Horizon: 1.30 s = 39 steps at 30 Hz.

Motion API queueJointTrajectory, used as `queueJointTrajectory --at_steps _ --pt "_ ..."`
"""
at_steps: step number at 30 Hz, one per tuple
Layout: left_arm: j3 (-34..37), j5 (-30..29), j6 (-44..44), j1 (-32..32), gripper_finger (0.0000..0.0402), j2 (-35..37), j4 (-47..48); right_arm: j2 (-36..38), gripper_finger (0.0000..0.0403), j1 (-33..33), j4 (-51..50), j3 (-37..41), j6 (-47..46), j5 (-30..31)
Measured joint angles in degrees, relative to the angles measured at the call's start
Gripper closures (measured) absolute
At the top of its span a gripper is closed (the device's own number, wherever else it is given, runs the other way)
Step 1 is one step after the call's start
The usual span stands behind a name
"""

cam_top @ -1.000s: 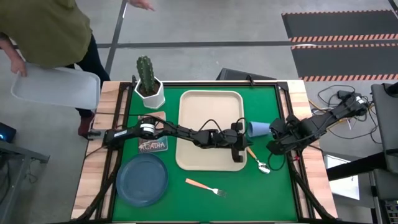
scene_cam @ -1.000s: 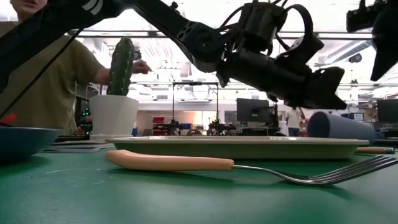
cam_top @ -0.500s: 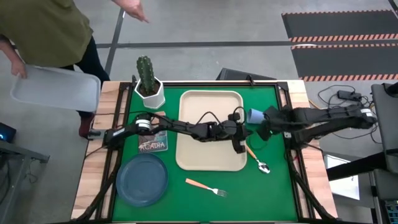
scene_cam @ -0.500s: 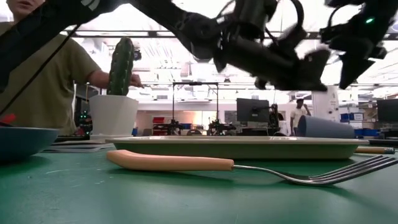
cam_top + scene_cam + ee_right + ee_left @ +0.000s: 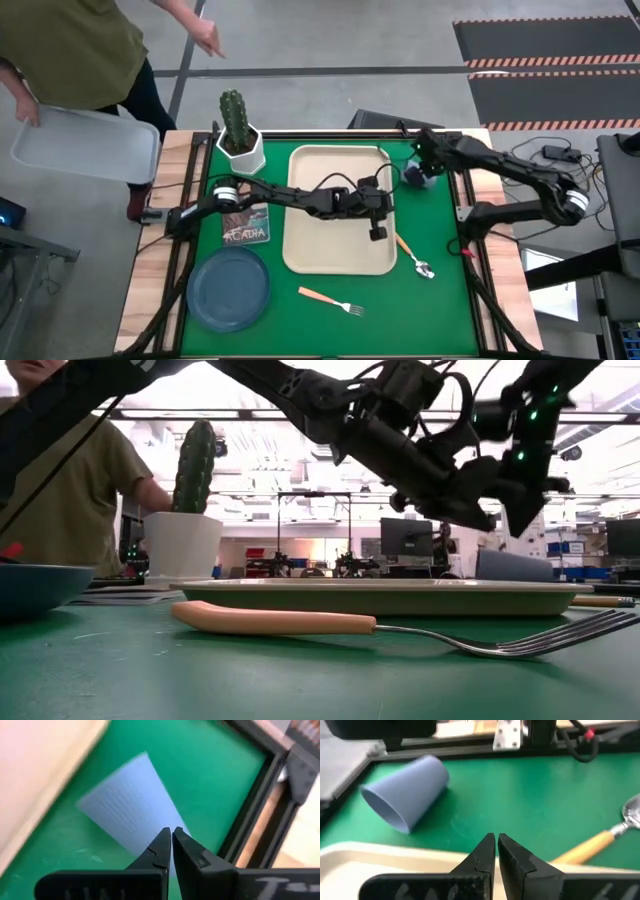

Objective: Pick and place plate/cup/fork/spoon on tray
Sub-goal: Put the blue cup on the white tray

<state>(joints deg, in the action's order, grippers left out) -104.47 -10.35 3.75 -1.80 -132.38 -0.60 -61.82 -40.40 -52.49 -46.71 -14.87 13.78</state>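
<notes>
The blue cup [image 5: 420, 180] lies on its side on the green mat, right of the beige tray's [image 5: 340, 262] far right corner. My right gripper [image 5: 424, 171] is shut and points down over the cup's side [image 5: 130, 805]. My left gripper [image 5: 385, 210] is shut and empty above the tray's right rim [image 5: 370, 857], pointing toward the cup [image 5: 405, 790]. The spoon [image 5: 412, 255] lies right of the tray. The fork [image 5: 330, 300] lies near the front edge. The plate [image 5: 229, 288] sits at the front left. My right gripper's shut fingertips [image 5: 165, 845] stand over the side wall of the lying cup, coming from above. I cannot tell whether they touch it.
A white pot with a cactus [image 5: 240, 140] stands at the far left, and a dark card [image 5: 245, 231] lies by the left arm. A person holds a pale grey tray [image 5: 85, 145] beyond the table's left corner. The mat's raised frame [image 5: 260, 805] runs close behind the cup.
My right gripper has swung from beside the tray's right edge toward the table's far edge, staying by the cup. The cup has moved along the mat toward the far edge, still on its side. My left gripper has drawn back a little toward the far edge.
</notes>
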Motion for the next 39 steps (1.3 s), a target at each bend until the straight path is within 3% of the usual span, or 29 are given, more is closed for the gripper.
queueJointTrajectory --at_steps 4,11,15,18,22,25,28,33,39 --pt "0.01 1.05 -1.98 0.01 0.0397 0.80 3.71 -3.44 0.0394 -6.06 2.66 0.27 1.86 -3.96" --pt "0.61 0.83 -6.92 0.04 0.0397 7.47 22.97 -5.58 0.0394 -9.55 6.06 0.49 2.92 -8.10" --pt "6.67 0.18 -6.51 0.55 0.0398 14.08 21.79 -5.71 0.0394 -9.57 6.99 0.63 2.90 -9.92" --pt "14.58 -0.46 -6.70 1.10 0.0398 20.05 14.36 -5.36 0.0394 -9.43 6.92 0.91 2.87 -13.47" --pt "27.69 -0.50 -9.36 1.95 0.0398 26.68 -3.49 -3.31 0.0394 -7.78 6.32 1.15 2.24 -18.53" --pt "35.84 -0.50 -10.36 2.45 0.0398 29.09 -16.49 -0.01 0.0394 -6.29 6.24 1.15 1.82 -22.89" --pt "40.43 -0.56 -10.81 2.54 0.0398 29.36 -27.36 3.66 0.0394 -5.20 6.05 1.13 0.81 -22.26" --pt "41.66 -0.90 -10.28 2.12 0.0395 26.37 -36.96 5.94 0.0394 -5.28 6.15 1.25 0.24 -14.32" --pt "34.71 -0.92 -8.92 1.28 0.0341 18.98 -38.36 -0.30 0.0394 -5.07 7.67 2.33 0.18 -13.88"
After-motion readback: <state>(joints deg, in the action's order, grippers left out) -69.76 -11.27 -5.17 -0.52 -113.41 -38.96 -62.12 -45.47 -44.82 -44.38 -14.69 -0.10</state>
